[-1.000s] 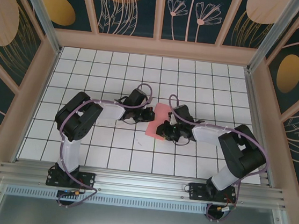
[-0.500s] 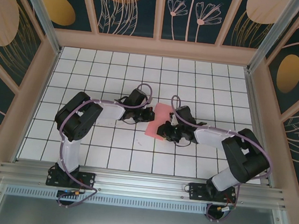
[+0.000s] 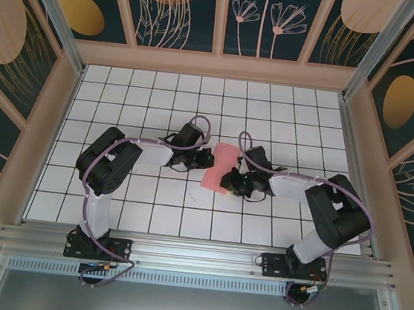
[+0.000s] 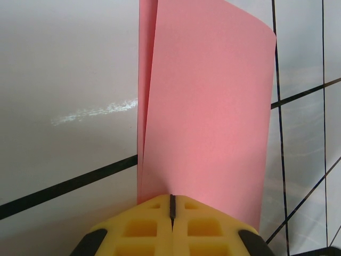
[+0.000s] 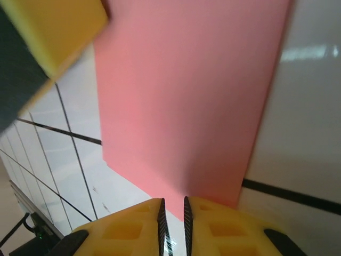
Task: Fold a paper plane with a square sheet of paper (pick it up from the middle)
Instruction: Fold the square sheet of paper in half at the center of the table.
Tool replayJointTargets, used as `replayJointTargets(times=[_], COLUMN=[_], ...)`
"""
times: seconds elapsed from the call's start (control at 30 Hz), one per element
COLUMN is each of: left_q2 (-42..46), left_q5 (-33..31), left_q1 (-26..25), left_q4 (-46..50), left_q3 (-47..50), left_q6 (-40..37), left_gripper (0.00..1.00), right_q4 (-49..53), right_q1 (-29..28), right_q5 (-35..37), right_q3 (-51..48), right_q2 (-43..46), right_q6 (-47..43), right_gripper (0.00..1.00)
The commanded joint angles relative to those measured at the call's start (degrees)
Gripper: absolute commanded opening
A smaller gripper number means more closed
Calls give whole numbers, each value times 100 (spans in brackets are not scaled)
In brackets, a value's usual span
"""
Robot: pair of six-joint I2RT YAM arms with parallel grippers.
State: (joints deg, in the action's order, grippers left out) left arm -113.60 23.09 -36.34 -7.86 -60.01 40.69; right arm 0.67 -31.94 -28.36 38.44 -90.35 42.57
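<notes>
The square sheet of paper (image 3: 219, 164) is salmon pink and lies mid-table, doubled over into two layers (image 4: 208, 106). My left gripper (image 3: 208, 158) is shut on its left edge, and the yellow pads (image 4: 171, 200) meet on the paper. My right gripper (image 3: 225, 181) sits at the sheet's near right edge. Its jaws (image 5: 173, 205) stand a narrow gap apart, with bare table showing between them and the paper's edge (image 5: 186, 96) just beyond the tips. A left fingertip (image 5: 58, 26) shows at the sheet's far corner. The paper is not yet a plane.
The white gridded table (image 3: 148, 208) is walled by a wooden frame (image 3: 53, 130) on three sides. An aluminium rail (image 3: 195, 255) carries both arm bases at the near edge. Purple cables loop over both wrists.
The right arm's elbow and wrist have shifted slightly, nudging the right gripper a little along the sheet's near edge. The left gripper and the paper have stayed in place.
</notes>
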Motion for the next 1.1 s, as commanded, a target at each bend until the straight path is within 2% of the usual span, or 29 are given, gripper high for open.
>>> replayJointTargets(times=[0.0,0.23,0.33,0.43,0.73,1.07], left_q2=[-125,-134,-145,-145,-169,-166], left_q5=[-238,-249,-226,-226,-242,-226], left_q1=[-23,-23,-23,-23,-23,-24], left_q4=[830,830,830,824,840,869], left_q3=[175,170,163,173,177,163], left_q6=[-87,-75,-78,-86,-105,-105], left_gripper=[7,7,7,7,7,7], right_q4=[72,-253,-108,-87,263,10], right_q1=[388,715,757,812,1015,1259], right_q5=[-52,-371,-46,-19,-178,-464], right_q3=[418,824,857,827,1565,1812], right_q2=[194,-599,-922,-1205,-908,-1718], right_q6=[-267,-388,-459,-498,-711,-761], right_gripper=[20,20,20,19,20,20])
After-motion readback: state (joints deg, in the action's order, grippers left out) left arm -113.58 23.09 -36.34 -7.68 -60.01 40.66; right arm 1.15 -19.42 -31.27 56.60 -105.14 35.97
